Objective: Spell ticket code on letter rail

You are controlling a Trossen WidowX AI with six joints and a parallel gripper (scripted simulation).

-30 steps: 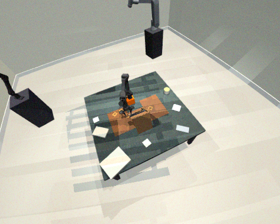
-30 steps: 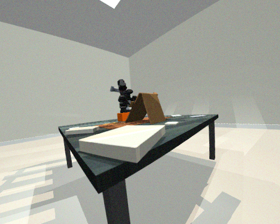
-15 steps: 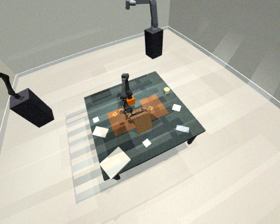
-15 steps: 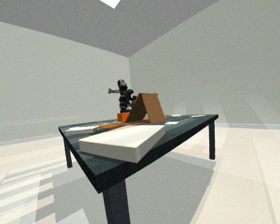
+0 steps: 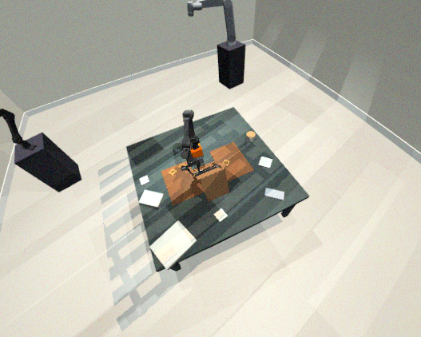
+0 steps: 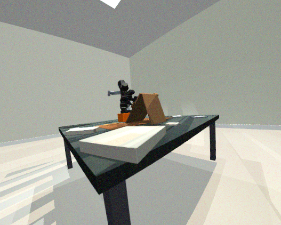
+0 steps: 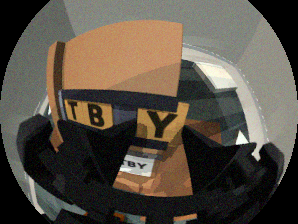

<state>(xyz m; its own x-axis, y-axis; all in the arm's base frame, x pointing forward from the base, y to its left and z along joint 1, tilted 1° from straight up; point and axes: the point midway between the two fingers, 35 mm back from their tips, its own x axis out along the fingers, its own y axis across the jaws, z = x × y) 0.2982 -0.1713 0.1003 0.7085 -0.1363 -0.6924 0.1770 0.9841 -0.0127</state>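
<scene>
My gripper (image 7: 160, 125) (image 5: 195, 171) is shut on the Y tile (image 7: 161, 123), a yellow tile with an upright black Y. The tile is at the right, open end of the dark rail (image 7: 145, 97) and partly sticks out past the board's right edge. The T tile (image 7: 73, 108) and B tile (image 7: 96, 115) sit side by side at the rail's left end. A dark stretch of rail separates B from Y. The leaning brown board (image 7: 125, 60) (image 5: 214, 187) (image 6: 155, 109) carries the rail. The white ticket (image 7: 137, 165) below reads TBY, its first letter partly hidden by a finger.
Loose yellow tiles (image 5: 172, 172) (image 5: 226, 162) lie on brown mats (image 5: 179, 192) (image 5: 241, 168) either side of the board. An orange block (image 5: 196, 151) (image 6: 123, 117) is by the arm's base. A small cylinder (image 5: 250, 136) and a large pale slab (image 5: 173, 244) (image 6: 123, 136) stand further out.
</scene>
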